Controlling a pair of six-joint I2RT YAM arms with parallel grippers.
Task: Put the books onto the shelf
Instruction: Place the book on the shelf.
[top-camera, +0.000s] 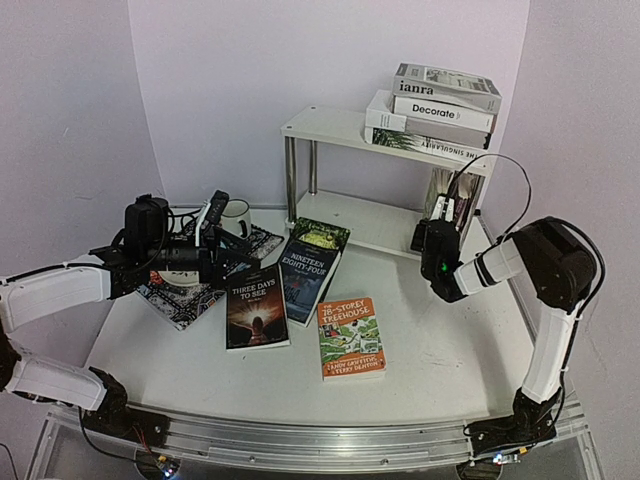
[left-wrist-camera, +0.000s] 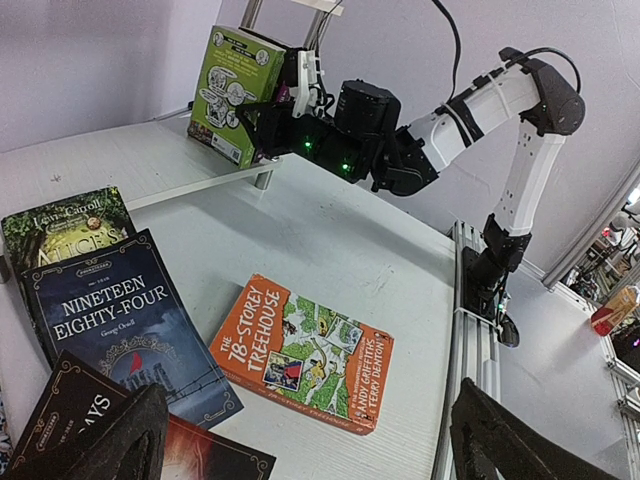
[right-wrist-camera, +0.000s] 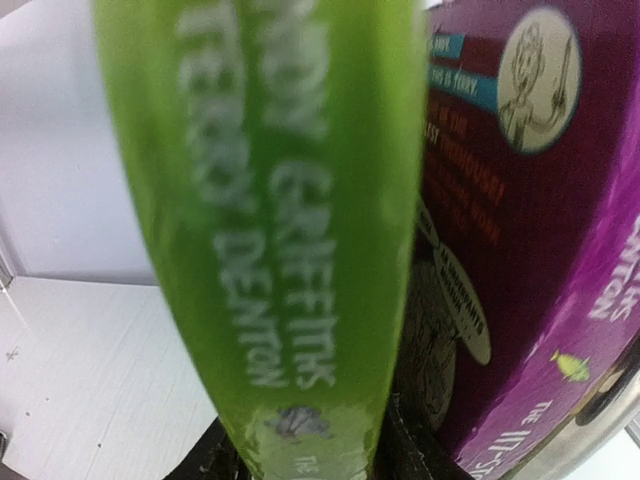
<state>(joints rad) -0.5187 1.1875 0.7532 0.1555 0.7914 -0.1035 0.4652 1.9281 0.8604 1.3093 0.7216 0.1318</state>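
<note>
Purple book (right-wrist-camera: 540, 250) stands just beside green book (right-wrist-camera: 290, 200); mug (top-camera: 236, 215) behind patterned mat (top-camera: 180, 302).

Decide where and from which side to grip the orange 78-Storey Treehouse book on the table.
Probably the orange Treehouse book by its right long edge, coming low from the robot's right. It lies flat, cover up, likely too broad to pinch from above. That edge faces bare table, while Nineteen Eighty-Four crowds the left.
</note>
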